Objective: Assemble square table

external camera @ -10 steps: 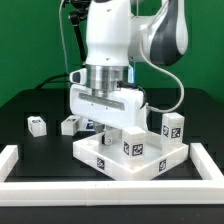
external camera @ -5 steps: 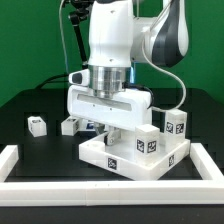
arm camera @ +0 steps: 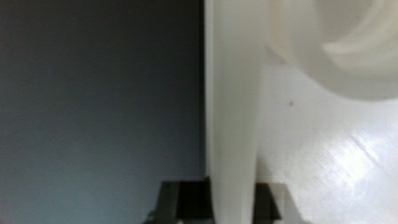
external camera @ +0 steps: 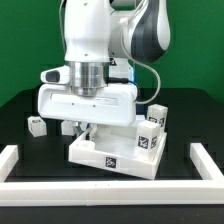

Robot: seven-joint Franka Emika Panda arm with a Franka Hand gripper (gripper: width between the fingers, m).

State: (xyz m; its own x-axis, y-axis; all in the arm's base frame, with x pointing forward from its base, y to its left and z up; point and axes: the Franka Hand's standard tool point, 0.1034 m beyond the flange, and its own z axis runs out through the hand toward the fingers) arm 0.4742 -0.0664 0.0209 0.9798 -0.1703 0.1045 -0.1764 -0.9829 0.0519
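The square table panel [external camera: 112, 156] is white, with a tag on its front edge, and lies flat on the black table. Two tagged white legs [external camera: 150, 141] [external camera: 157, 116] stand upright on its right part in the exterior view. Two more legs [external camera: 37, 125] [external camera: 68, 127] lie loose on the table to the exterior view's left. My gripper [external camera: 89, 133] reaches down onto the panel's left rear part. In the wrist view my gripper [arm camera: 226, 203] is shut on the panel's thin white edge [arm camera: 235, 120], with a black finger [arm camera: 180, 201] on either side.
White border rails run along the exterior view's left [external camera: 9, 164], right [external camera: 206, 163] and front [external camera: 110, 190]. The wide arm body hides the rear of the panel.
My arm has moved toward the exterior view's left, and the panel has turned and shifted left with it. The two loose legs have stayed in place.
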